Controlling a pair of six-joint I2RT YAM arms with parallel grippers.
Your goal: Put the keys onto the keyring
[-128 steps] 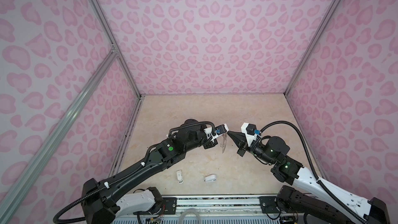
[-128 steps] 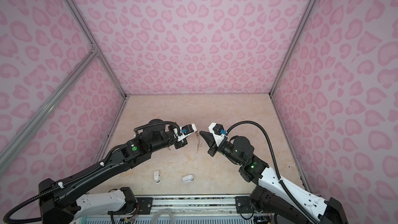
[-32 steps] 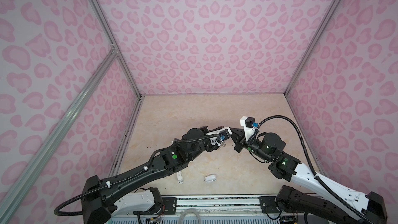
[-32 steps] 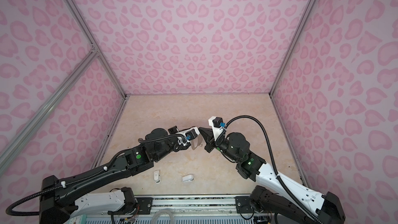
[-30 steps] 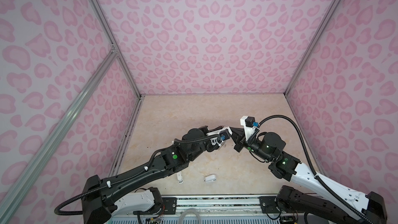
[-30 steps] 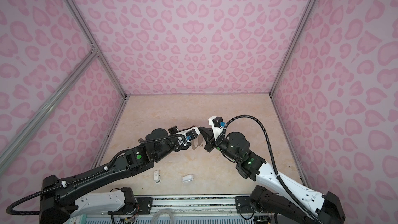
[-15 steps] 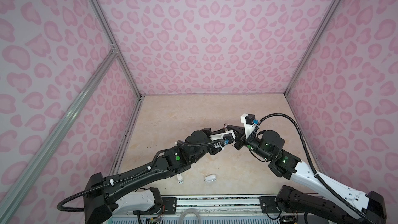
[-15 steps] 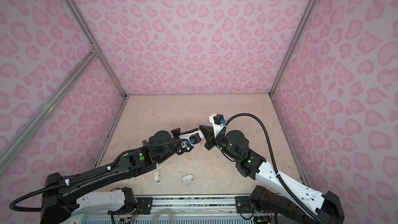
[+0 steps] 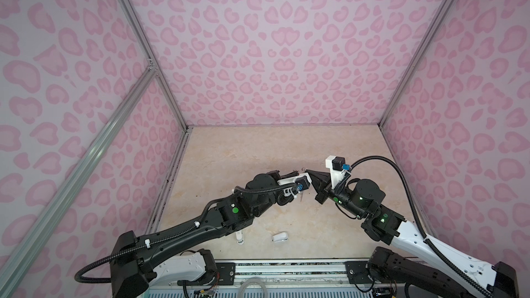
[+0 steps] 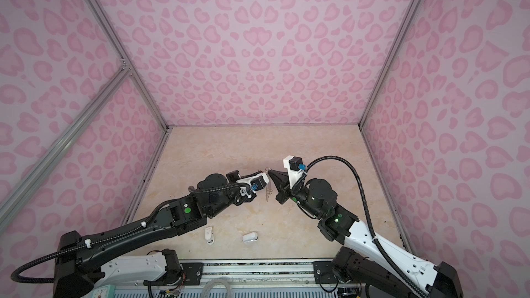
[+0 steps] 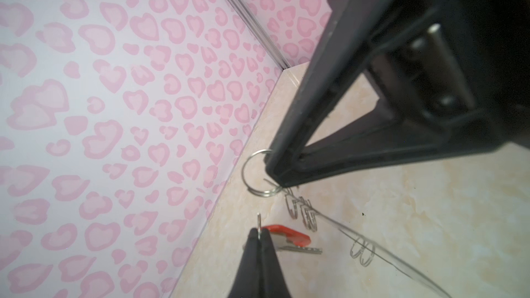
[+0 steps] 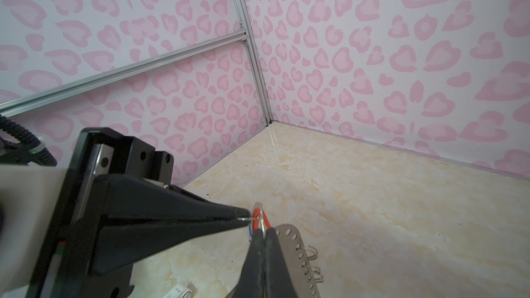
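Keyring point(image 12: 292, 249) dangled from the right gripper point(image 12: 262, 234), jaws clamped tight on one of its wire rings point(image 11: 265, 194), tip to tip with the left gripper point(image 11: 259, 234), jaws pinching the loop point(image 11: 259, 221) of the red-tagged key point(image 11: 286, 232), above the middle of the bench point(image 9: 258, 144); two white pieces point(image 9: 279, 237) lay near its front edge.

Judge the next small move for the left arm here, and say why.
Probably ease the left gripper a touch toward the split ring pinched by the right gripper. Both grippers' jaws are shut, the red-tagged key hangs at the left tip, and the left wrist view shows a gap between its wire loop and that ring.
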